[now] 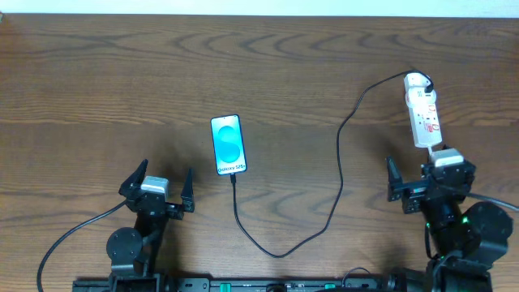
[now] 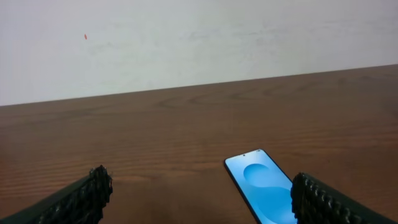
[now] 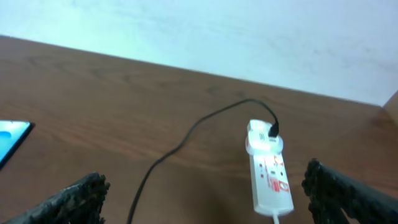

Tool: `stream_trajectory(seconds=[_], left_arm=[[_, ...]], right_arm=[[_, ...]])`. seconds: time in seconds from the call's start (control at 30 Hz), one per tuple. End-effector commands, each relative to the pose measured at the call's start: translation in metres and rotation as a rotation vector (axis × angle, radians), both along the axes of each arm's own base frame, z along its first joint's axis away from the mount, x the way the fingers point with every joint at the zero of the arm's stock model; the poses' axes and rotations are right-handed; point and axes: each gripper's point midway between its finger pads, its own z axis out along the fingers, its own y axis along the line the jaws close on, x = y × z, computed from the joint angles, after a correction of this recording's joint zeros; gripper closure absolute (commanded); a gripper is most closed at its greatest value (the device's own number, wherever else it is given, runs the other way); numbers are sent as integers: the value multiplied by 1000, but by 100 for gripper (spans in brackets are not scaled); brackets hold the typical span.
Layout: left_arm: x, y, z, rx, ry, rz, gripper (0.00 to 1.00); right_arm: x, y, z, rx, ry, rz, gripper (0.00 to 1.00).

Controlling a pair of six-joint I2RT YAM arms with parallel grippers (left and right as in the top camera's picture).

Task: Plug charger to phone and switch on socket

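Both the left gripper (image 2: 199, 199) and right gripper (image 3: 208, 196) stand wide and empty; the charger (image 1: 339, 162), judged limp and light, loops from the phone (image 1: 228, 145) at frame centre to the socket (image 1: 423, 112) at upper right, so grasp its stiffer connector end, not the slack run.

Looks like a robotics lab bench: a wood-grain table (image 1: 97, 73) with a plain white wall (image 2: 186, 37) behind it, and a left arm (image 1: 134, 243) and right arm (image 1: 462, 231) standing at its near edge
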Motion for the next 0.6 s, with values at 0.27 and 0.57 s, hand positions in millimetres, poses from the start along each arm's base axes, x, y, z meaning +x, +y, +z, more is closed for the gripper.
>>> stream_trajectory(seconds=[0.27, 0.57], left_arm=[[-2, -4, -15, -2, 47, -25, 6], [-2, -4, -15, -2, 47, -25, 6]], right_arm=[[1, 3, -25, -63, -153, 24, 1], [-4, 4, -47, -66, -174, 24, 1]])
